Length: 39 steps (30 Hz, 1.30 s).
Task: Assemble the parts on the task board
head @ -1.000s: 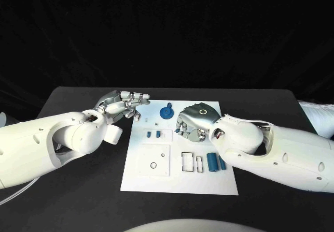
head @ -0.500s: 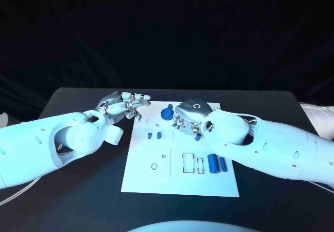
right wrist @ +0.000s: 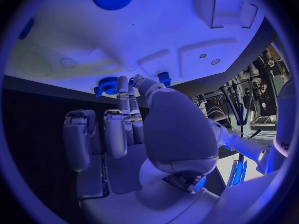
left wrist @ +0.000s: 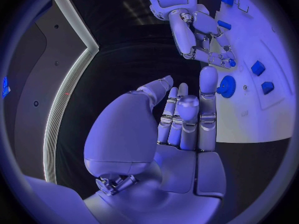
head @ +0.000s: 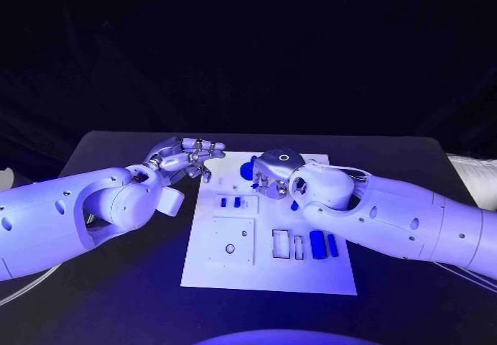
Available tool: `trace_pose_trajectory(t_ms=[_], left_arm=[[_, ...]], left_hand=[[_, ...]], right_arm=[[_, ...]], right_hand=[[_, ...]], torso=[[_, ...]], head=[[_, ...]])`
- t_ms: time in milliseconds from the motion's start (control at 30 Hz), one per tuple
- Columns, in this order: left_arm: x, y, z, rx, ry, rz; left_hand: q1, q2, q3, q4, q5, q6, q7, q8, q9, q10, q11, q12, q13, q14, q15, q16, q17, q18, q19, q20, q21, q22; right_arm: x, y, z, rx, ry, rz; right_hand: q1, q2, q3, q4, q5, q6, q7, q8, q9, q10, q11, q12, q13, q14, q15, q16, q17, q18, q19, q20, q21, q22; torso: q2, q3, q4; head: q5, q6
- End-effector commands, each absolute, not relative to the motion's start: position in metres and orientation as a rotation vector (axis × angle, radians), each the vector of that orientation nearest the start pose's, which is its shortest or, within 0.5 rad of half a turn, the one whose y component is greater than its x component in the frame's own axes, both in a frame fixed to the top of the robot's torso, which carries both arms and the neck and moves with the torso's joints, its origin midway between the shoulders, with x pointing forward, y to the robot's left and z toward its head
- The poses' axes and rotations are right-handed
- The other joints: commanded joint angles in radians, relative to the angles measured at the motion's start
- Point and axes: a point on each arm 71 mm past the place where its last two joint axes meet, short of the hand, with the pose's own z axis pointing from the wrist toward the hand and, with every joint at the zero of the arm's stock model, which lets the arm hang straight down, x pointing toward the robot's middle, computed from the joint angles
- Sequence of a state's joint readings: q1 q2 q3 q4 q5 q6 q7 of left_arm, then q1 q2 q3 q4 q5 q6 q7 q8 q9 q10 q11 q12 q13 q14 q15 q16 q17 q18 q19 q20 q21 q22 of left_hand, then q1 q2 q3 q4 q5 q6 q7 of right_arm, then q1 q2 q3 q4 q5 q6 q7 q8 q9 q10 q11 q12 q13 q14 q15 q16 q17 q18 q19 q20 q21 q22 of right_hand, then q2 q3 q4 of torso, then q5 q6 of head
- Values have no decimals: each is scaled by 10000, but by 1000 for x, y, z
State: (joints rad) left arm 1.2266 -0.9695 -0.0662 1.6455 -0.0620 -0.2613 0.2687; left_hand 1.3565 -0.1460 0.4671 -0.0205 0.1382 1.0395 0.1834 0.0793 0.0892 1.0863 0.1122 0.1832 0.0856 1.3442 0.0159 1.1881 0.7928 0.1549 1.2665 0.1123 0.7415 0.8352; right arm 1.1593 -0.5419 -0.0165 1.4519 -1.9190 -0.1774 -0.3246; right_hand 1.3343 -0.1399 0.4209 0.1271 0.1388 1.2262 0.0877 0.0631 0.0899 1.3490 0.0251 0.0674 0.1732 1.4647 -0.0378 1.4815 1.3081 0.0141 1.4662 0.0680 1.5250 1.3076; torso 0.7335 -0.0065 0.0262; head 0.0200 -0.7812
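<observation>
The left hand (head: 187, 157) and right hand (head: 271, 172) look like polished metal, glossy with bright glints. Both arms wear smooth, shiny plastic shells. The task board (head: 233, 251) is smooth and matt. The parts (head: 317, 242) look like smooth plastic. The worktop (head: 124, 287) is matt black.

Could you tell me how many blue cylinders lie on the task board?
2: the larger cylinder and slimmer cylinder lie side by side near the board's right edge; the right arm may hide more.

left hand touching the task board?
Apart. In the head view the left hand hovers over black table beside the task board; the left wrist view shows the board beyond its fingers.
</observation>
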Motion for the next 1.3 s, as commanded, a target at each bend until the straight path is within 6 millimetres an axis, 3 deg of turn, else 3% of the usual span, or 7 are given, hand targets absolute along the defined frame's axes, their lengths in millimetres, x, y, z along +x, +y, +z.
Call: trace_pose_trajectory(t_ms=[33,633,933,1300], left_arm=[[464,227,-172,-10744,15829,-15215],[464,227,-172,-10771,15867,-15174],[464,226,-173,-10783,15911,-15172],[463,224,-173,-10784,15979,-15201]], left_hand=[[23,73,-58,-15,-5,47,-32,68,2,-27,-23,33,-4,-49,39,36,-8,169,-2,53,-63,-9],[18,65,-72,-15,-6,44,-29,73,-1,-35,-24,48,-5,-50,36,36,-15,169,1,51,-61,-7],[8,58,-90,-13,-5,16,-14,67,-10,-61,-16,62,-9,-51,35,39,-20,173,-6,50,-85,-27],[7,70,-97,-10,0,-19,4,58,-22,-90,-6,79,-14,-54,39,40,-32,171,-4,50,-89,-30]], right_arm=[[479,-65,-200,-5845,16135,4381],[483,-60,-205,-5886,16446,4066],[485,-59,-208,-5948,16634,3968],[489,-60,-210,-5918,16647,3861]], right_hand=[[1,-95,21,19,25,-38,70,44,-2,-25,61,-28,-9,813,-38,1,1423,41,650,-33,-45,2007],[-50,-195,-17,41,-10,-132,116,11,-20,-112,100,-45,-22,813,-5,0,1421,43,646,-12,-53,1998],[76,-95,23,-16,-843,-399,194,-1,-83,-180,144,27,82,826,43,56,1491,44,645,41,-60,1996],[149,-23,-11,-78,-889,-423,154,25,-93,-86,102,157,201,838,13,104,1555,42,654,25,-51,2009]], torso=[[10,8,6],[-2,14,-8],[11,16,-5],[2,16,-11]], head=[[22,-7],[56,-44],[53,-52],[48,-78]])
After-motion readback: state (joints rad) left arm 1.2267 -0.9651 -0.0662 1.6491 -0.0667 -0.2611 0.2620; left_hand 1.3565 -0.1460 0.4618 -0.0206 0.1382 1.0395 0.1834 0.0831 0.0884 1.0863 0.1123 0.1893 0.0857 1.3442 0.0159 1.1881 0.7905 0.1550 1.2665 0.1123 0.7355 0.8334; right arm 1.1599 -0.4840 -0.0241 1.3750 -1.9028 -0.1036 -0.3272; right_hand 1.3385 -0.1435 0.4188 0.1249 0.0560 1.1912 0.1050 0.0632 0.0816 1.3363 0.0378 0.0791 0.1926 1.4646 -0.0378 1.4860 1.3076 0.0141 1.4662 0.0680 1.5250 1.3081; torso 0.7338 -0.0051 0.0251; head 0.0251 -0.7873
